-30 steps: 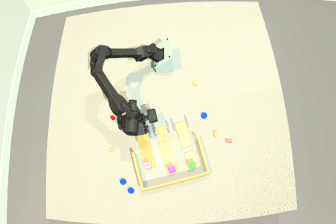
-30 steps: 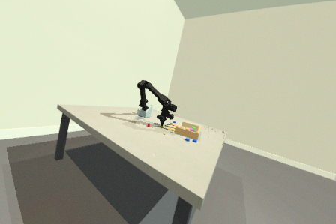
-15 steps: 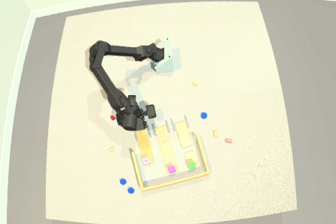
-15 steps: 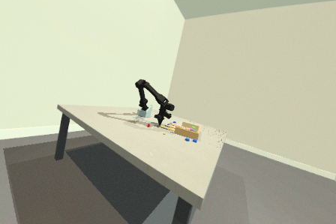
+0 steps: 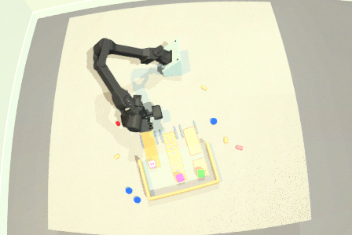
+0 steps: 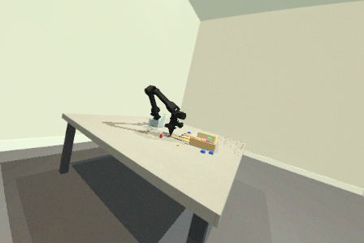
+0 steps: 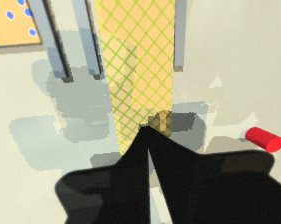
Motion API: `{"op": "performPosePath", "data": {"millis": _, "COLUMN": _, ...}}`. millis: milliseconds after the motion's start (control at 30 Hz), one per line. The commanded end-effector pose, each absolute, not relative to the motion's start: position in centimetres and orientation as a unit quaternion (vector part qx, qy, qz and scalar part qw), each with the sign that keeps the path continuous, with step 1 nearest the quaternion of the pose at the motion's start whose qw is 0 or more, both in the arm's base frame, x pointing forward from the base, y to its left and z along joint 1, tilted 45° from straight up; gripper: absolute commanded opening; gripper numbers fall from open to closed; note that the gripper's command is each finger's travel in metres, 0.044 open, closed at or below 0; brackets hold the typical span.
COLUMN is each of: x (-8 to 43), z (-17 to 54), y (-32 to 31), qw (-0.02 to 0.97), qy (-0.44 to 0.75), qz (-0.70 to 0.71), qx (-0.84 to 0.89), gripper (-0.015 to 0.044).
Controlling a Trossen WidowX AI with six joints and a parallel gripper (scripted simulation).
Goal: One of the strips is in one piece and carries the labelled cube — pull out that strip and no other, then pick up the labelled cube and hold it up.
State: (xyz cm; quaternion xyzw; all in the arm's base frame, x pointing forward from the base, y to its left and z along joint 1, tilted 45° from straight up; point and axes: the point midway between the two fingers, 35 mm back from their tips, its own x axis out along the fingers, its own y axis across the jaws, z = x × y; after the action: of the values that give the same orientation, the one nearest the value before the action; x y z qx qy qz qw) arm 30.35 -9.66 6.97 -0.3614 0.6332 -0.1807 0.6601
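Note:
The yellow cross-hatched strip (image 5: 150, 145) (image 7: 136, 55) looks unbroken where it shows. The white labelled cube (image 5: 152, 163) sits on its far end. My gripper (image 6: 171, 135) (image 7: 145, 130) is shut, its tips at the top of the strip's near end; whether they touch it I cannot tell. The strip's near end reaches out past its rails. The blue-dotted strip (image 5: 170, 140) (image 7: 11, 30) is beside it, with a magenta cube (image 5: 180, 178) at its far end. The third strip is in two parts, a long piece (image 5: 192, 141) and a short piece (image 5: 199, 162) bearing a green cube (image 5: 201, 173), with a gap between.
Wooden walls (image 5: 185, 190) (image 6: 202, 145) close the far end and sides. Thin grey rails (image 7: 179, 35) flank the strips. A red cylinder (image 5: 118, 123) (image 6: 161, 136) (image 7: 264, 139) lies near the gripper. Blue discs (image 5: 214, 121) (image 5: 129, 190) and small yellow pieces (image 5: 116, 156) (image 5: 225, 140) lie around.

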Motion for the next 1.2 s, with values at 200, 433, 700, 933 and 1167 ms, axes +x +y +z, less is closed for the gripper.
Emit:
{"op": "performPosePath", "data": {"millis": 200, "x": 28.4, "z": 6.7, "y": -10.4, "qw": 0.653, "qy": 0.641, "qz": -0.18, "qx": -0.36, "gripper": 0.0}}
{"op": "performPosePath", "data": {"millis": 433, "x": 27.4, "z": 6.8, "y": -10.7, "qw": 0.653, "qy": 0.642, "qz": -0.18, "qx": -0.36, "gripper": 0.0}}
{"op": "performPosePath", "data": {"millis": 700, "x": 26.3, "z": 6.9, "y": -11.0, "qw": 0.653, "qy": 0.642, "qz": -0.18, "qx": -0.36, "gripper": 0.0}}
{"op": "performPosePath", "data": {"millis": 933, "x": 25.3, "z": 7.0, "y": -11.2, "qw": 0.652, "qy": 0.642, "qz": -0.18, "qx": -0.36, "gripper": 0.0}}
{"op": "performPosePath", "data": {"millis": 1167, "x": 24.2, "z": 7.1, "y": -11.5, "qw": 0.652, "qy": 0.642, "qz": -0.18, "qx": -0.361, "gripper": 0.0}}
